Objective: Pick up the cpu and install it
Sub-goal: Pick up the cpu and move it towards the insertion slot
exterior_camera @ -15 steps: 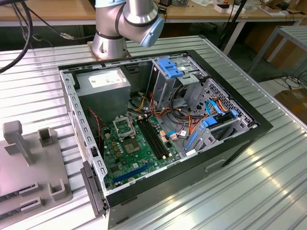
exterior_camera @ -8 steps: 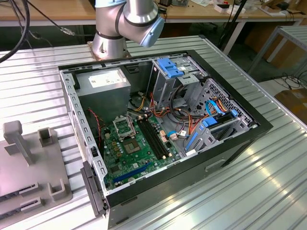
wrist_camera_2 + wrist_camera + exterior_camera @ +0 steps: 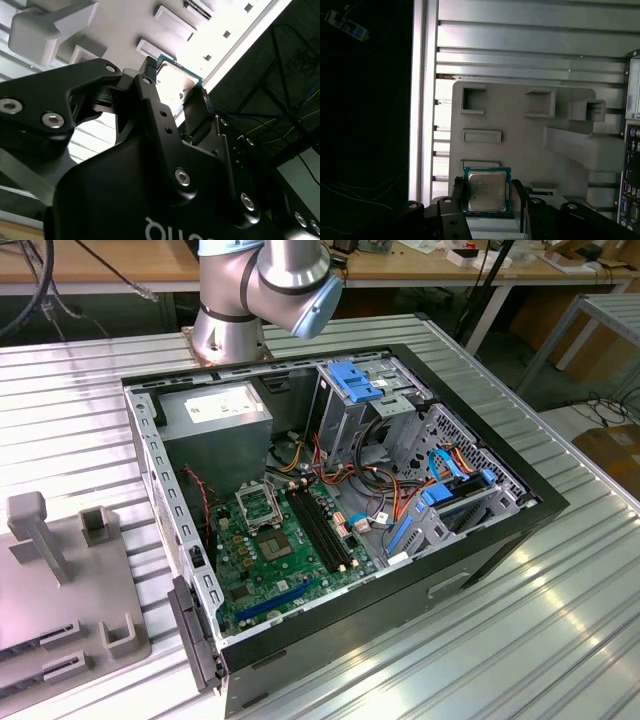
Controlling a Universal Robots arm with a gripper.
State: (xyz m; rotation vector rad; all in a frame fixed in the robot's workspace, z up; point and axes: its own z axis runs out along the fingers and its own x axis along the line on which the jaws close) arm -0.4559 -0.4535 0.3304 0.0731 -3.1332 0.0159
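cpu (image 3: 487, 191) in end effector (image 3: 487, 183) (metal top showing), grey fixture (image 3: 520, 135) beneath

The silver-grey jointed robot arm (image 3: 262, 285) rises from its base and runs out past the top of the exterior view. In both wrist views its black two-fingered tool (image 3: 487, 186) (image 3: 176, 80) pinches opposite edges of a small grey-topped square cpu (image 3: 487, 194).

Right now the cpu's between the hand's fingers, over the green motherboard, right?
Not quite. The cpu is between the fingers of the hand, but over the grey fixture tray, not the green motherboard. The first wrist view shows it.
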